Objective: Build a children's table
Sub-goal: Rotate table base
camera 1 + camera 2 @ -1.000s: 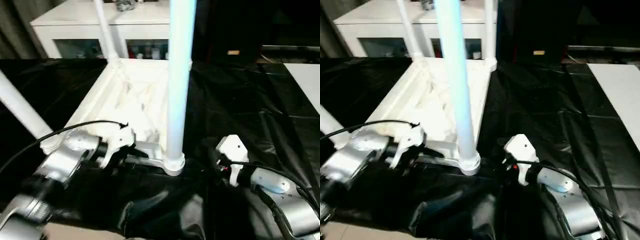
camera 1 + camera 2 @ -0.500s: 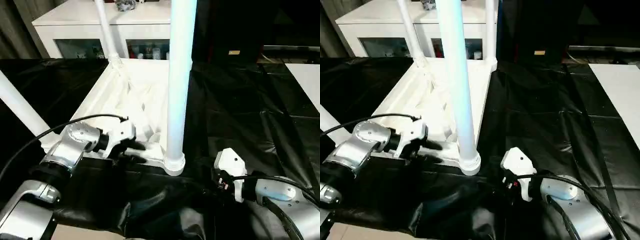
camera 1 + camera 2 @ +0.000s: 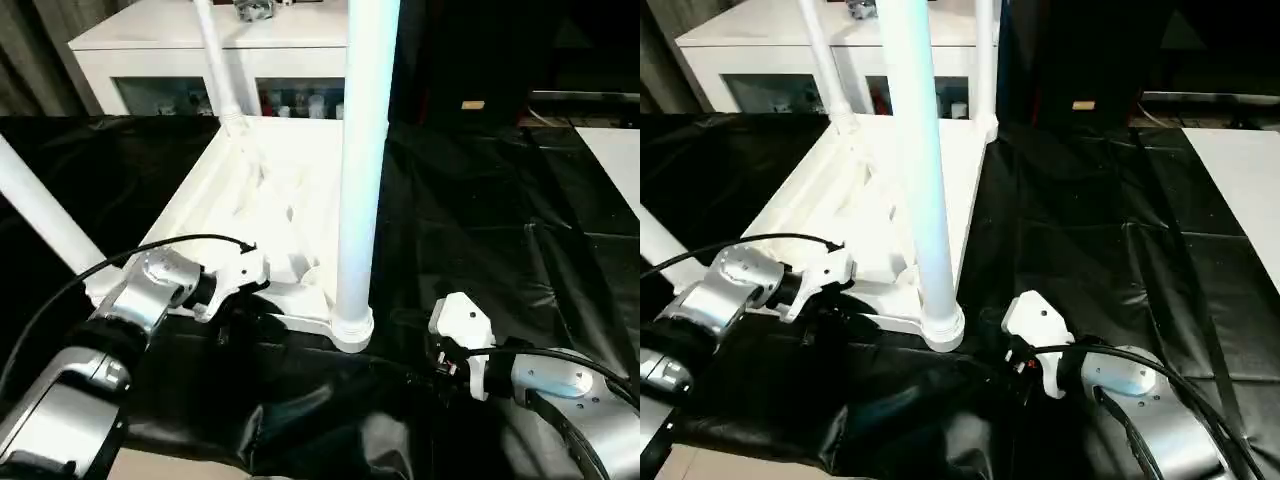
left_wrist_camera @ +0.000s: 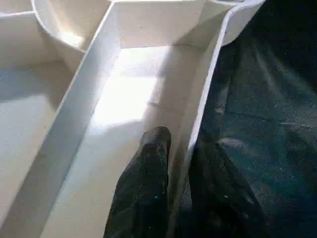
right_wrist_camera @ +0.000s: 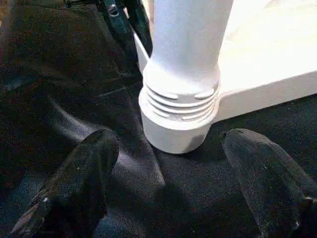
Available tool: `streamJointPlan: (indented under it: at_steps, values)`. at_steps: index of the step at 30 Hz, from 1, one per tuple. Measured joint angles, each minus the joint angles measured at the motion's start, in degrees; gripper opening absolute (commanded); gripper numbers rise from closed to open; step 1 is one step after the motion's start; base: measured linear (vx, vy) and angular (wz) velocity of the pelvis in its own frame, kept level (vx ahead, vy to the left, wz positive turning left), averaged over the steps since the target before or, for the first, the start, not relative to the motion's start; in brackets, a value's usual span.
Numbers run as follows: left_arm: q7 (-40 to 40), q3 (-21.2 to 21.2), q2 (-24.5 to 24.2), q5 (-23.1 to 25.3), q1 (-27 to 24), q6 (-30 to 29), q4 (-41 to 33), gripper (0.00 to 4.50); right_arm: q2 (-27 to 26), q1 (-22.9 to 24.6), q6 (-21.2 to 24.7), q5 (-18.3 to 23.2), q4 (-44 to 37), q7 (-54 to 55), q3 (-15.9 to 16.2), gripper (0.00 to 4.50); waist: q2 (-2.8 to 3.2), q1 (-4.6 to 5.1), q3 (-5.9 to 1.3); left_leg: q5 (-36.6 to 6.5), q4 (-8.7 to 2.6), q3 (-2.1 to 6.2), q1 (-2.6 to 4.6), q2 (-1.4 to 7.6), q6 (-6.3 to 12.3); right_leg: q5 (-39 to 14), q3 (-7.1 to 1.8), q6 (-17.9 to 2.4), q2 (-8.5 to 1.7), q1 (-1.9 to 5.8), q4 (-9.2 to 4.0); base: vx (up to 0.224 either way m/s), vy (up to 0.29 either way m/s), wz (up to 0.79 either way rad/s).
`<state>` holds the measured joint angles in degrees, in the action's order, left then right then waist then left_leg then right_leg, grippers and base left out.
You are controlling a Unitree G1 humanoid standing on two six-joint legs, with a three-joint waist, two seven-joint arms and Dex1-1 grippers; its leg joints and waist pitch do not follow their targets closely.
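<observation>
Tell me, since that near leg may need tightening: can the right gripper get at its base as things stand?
Probably yes. The right gripper is open, its fingers spread just short of the leg's base on the black sheet, nothing lying between them.

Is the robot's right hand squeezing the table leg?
No, the right gripper has its jaws spread wide, apart from the leg.

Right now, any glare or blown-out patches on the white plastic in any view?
Left wrist view: bright patch on the tabletop rib floor, detail washed out there. Left eye view: the near leg reads bluish-white, almost featureless. Right wrist view: the leg's socket collar is evenly lit, grooves clear, soft shadow on the black cloth beneath.
</observation>
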<state>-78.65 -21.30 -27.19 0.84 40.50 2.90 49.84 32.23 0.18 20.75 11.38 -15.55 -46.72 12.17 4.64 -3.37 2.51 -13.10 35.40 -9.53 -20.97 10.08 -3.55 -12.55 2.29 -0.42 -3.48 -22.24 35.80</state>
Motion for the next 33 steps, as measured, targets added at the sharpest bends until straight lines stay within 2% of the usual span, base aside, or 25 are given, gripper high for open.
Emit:
streamJointPlan:
  at_steps: [5, 8, 11, 15, 17, 18, 19, 20, 24, 27, 31, 33]
  values:
    - [-0.3, -0.5, 0.9, 0.4, 0.2, -1.3, -0.3, 0.19, 0.0, -0.3, 0.0, 0.0, 0.1, 0.1, 0.0, 3.81, 0.02, 0.55, -0.01, 0.0, 0.0, 0.0, 0.01, 0.01, 0.0, 0.0, -0.01, 0.0, 0.02, 0.0, 0.04, 0.0, 0.0, 0.0]
    - [0.7, -0.4, 0.9, 0.2, -1.1, -3.8, -3.4, 0.07, -0.5, -0.6, -0.2, -0.1, 0.2, 0.5, 0.0, 3.81, 0.07, 1.17, -0.04, 0.0, 0.0, 0.0, 0.06, 0.01, 0.0, 0.0, -0.02, 0.0, 0.02, 0.02, 0.08, 0.0, 0.0, 0.0]
    - [2.0, 0.9, 0.5, -1.2, -5.7, -7.7, -11.1, 0.02, -0.6, -0.9, -0.4, -0.7, 0.7, 1.6, -0.3, 3.81, 0.19, 1.8, -0.08, 0.0, -0.03, -0.02, 0.08, 0.01, -0.01, 0.0, -0.04, 0.0, 0.02, 0.03, 0.03, 0.0, 0.0, 0.0]
    - [9.7, 3.6, 0.5, -1.1, -14.5, -14.4, -25.6, 0.01, -2.6, -3.5, -1.2, -3.2, 4.1, 7.1, -2.0, 3.81, 0.79, 2.52, -0.27, 0.0, -0.13, -0.08, 0.2, 0.0, 0.0, 0.0, -0.08, 0.0, 0.03, 0.06, 0.01, 0.0, 0.0, 0.0]
    - [12.7, 4.6, 1.2, -1.1, -16.9, -16.0, -29.0, 0.01, -2.9, -4.3, -1.3, -3.9, 5.5, 8.7, -2.8, 3.81, 0.96, 2.89, -0.32, 0.0, -0.15, -0.09, 0.28, 0.0, 0.0, 0.0, -0.08, 0.0, 0.03, 0.09, 0.02, 0.0, 0.0, 0.0]
    - [14.1, 5.3, 1.5, -1.2, -18.2, -16.6, -30.9, 0.01, -2.9, -4.4, -1.3, -4.3, 5.7, 9.3, -3.1, 3.81, 0.99, 3.15, -0.34, 0.0, -0.22, -0.09, 0.34, 0.0, 0.0, 0.0, -0.08, 0.0, 0.04, 0.1, 0.03, 0.0, 0.0, 0.0]
    - [15.3, 6.1, 1.7, -1.2, -19.8, -17.1, -32.8, 0.01, -3.2, -4.4, -1.3, -4.3, 6.0, 9.7, -3.3, 3.81, 0.76, 3.38, -0.19, 0.0, -0.31, -0.09, 0.42, -0.01, 0.0, 0.0, -0.08, 0.0, 0.04, 0.11, 0.0, 0.0, 0.0, 0.0]
    - [16.3, 6.8, 2.0, -1.3, -21.1, -17.5, -34.4, 0.01, -3.6, -4.5, -1.2, -4.3, 6.4, 10.2, -3.5, 3.81, 0.9, 3.44, -0.28, 0.0, -0.34, -0.09, 0.49, -0.01, 0.0, 0.0, -0.07, 0.0, 0.04, 0.12, 0.02, 0.0, 0.0, 0.0]
    - [20.3, 8.2, 4.0, -2.5, -25.5, -17.4, -40.3, 0.01, -4.7, -6.0, -1.1, -4.9, 9.0, 11.8, -3.8, 3.81, 0.54, 3.3, -0.04, 0.0, -0.46, -0.09, 0.48, -0.02, 0.0, -0.1, -0.03, 0.0, 0.05, 0.08, -0.04, 0.0, 0.0, 0.0]
    - [20.5, 7.9, 3.6, -2.7, -26.5, -15.4, -41.3, 0.01, -5.2, -7.0, -1.1, -5.1, 9.7, 11.9, -3.8, 3.81, 0.35, 2.82, 0.06, 0.2, -0.47, -0.09, 0.39, -0.01, 0.27, -0.1, -0.01, 0.0, 0.05, 0.06, -0.1, 0.0, 0.0, 0.0]
    - [18.3, 8.2, 1.5, -3.7, -27.3, -13.9, -41.4, 0.01, -5.7, -7.1, -1.3, -5.2, 10.1, 11.6, -3.3, 3.81, 0.17, 2.75, 0.17, 0.2, -0.5, -0.1, 0.3, -0.01, 0.28, -0.1, 0.0, 0.0, 0.05, -0.02, -0.14, 0.0, 0.0, 0.0]
    - [17.4, 8.6, 1.2, -4.0, -27.3, -14.3, -41.5, 0.45, -5.7, -7.1, -1.4, -5.2, 10.1, 11.4, -3.0, 3.81, 0.01, 2.57, 0.24, 0.2, -0.49, -0.1, 0.27, -0.01, 0.28, -0.1, 0.0, 0.0, 0.05, -0.04, -0.14, 0.0, 0.0, 0.0]
